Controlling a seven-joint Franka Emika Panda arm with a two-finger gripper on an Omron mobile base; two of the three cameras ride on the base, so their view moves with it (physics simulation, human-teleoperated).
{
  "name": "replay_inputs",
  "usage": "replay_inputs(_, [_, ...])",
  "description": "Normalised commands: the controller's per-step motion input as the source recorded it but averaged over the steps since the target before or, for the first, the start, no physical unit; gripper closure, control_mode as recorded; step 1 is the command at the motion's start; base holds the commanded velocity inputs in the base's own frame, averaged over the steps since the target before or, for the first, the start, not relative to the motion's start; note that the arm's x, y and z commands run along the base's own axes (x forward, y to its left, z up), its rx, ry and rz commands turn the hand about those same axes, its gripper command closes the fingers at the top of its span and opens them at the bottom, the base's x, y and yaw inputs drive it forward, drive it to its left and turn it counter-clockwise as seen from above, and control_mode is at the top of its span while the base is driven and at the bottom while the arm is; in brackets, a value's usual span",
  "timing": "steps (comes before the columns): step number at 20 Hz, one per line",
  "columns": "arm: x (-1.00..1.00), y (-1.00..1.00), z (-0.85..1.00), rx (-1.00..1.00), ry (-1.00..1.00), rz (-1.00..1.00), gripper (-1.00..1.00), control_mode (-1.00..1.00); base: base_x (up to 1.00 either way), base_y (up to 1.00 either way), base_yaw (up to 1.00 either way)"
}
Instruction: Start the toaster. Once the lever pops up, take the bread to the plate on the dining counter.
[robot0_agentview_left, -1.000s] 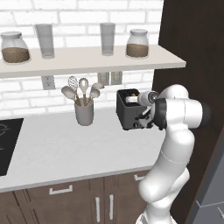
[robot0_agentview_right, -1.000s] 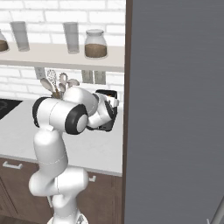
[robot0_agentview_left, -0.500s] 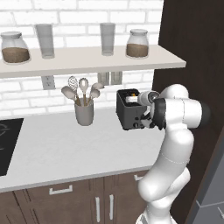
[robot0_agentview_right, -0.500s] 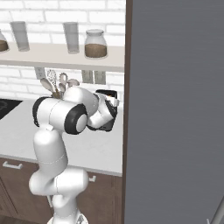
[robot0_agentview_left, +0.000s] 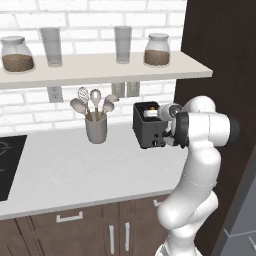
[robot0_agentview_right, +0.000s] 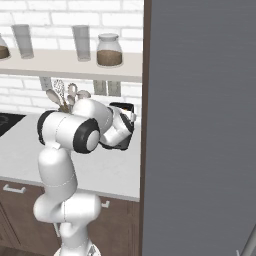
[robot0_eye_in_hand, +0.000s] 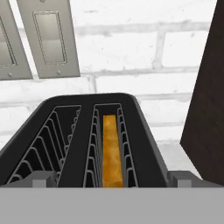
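The black two-slot toaster (robot0_agentview_left: 149, 132) stands on the pale worktop against the brick wall, beside a dark tall panel. In the hand view I look down into the toaster (robot0_eye_in_hand: 78, 144). The bread (robot0_eye_in_hand: 111, 148) sits low in its right slot, and the left slot holds nothing. My gripper (robot0_agentview_left: 168, 113) hovers at the toaster's right top edge, also seen as the gripper (robot0_agentview_right: 128, 123) from the other side. Its fingertips (robot0_eye_in_hand: 43, 177) stand wide apart on either side of the toaster top, open and holding nothing. The plate and the dining counter are out of view.
A grey utensil crock (robot0_agentview_left: 96, 131) stands left of the toaster. A shelf (robot0_agentview_left: 100, 67) with jars and glasses hangs above. The dark tall panel (robot0_agentview_left: 220, 60) closes off the right. Wall outlets (robot0_eye_in_hand: 52, 39) sit behind the toaster, and a cooktop (robot0_agentview_left: 6, 165) lies far left.
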Motion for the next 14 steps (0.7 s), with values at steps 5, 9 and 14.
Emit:
replay_inputs(5, [0.00,0.00,0.00,0.00,0.00,0.00,-1.00,-1.00,0.00,0.00,0.00])
replay_inputs(9, [-0.01,0.00,0.00,0.00,0.00,0.00,-1.00,-1.00,0.00,0.00,0.00])
replay_inputs(14, [0.00,0.00,0.00,0.00,0.00,0.00,-1.00,-1.00,0.00,0.00,0.00])
